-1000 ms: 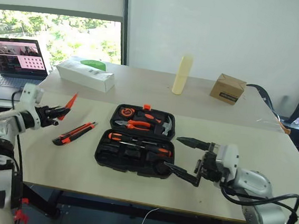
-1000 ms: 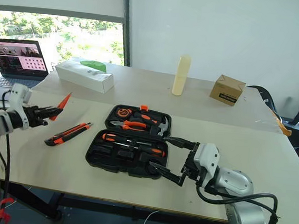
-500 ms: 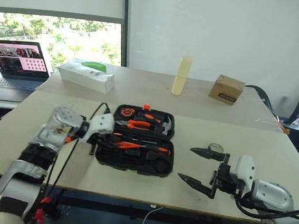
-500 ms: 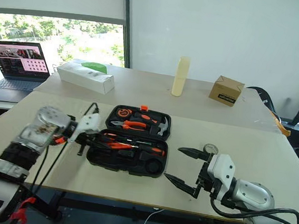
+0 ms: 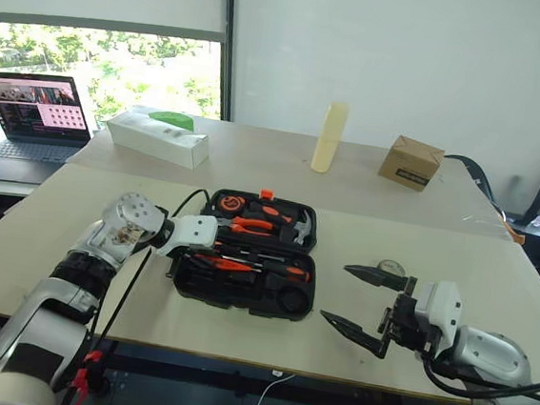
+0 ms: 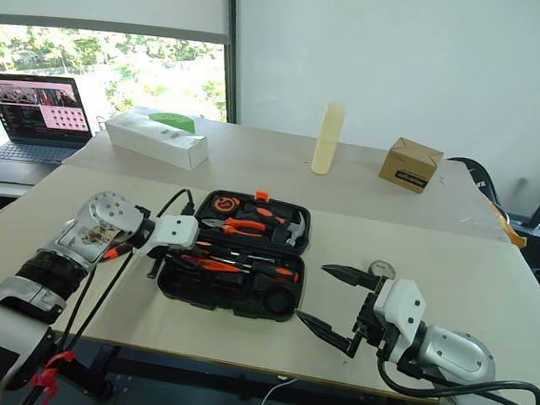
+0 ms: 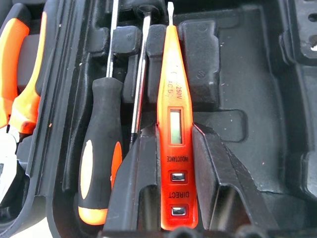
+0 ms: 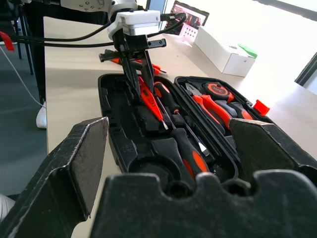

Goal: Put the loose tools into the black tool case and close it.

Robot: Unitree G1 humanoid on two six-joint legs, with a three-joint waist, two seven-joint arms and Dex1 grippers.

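Left tool (image 7: 173, 148): I see its two black fingers closed narrowly on the orange tester screwdriver (image 7: 172, 119), one finger on each side of the body.
Tester screwdriver: held over the front half of the open black tool case (image 5: 242, 296), tip pointing along the moulded slots; I cannot tell whether it touches the plastic.
Right tool (image 5: 356, 299): fingers spread wide, holding nothing, hovering above the tabletop (image 5: 419, 246) just beside the case's right edge.
Black tool case: lies open in the middle of the tabletop, orange latch (image 5: 266, 194) on the far edge.
Case contents, front half: two black-orange screwdrivers (image 7: 99, 163) lie in the slots next to the tester.
Case contents, rear half: orange-handled pliers (image 5: 249, 225), hammer (image 5: 298, 226) and tape measure (image 5: 230, 202).
Far tabletop: laptop (image 5: 32, 114), white oblong box (image 5: 157, 138), pale cylinder (image 5: 330, 136) and cardboard box (image 5: 411, 162), all well apart from the case.
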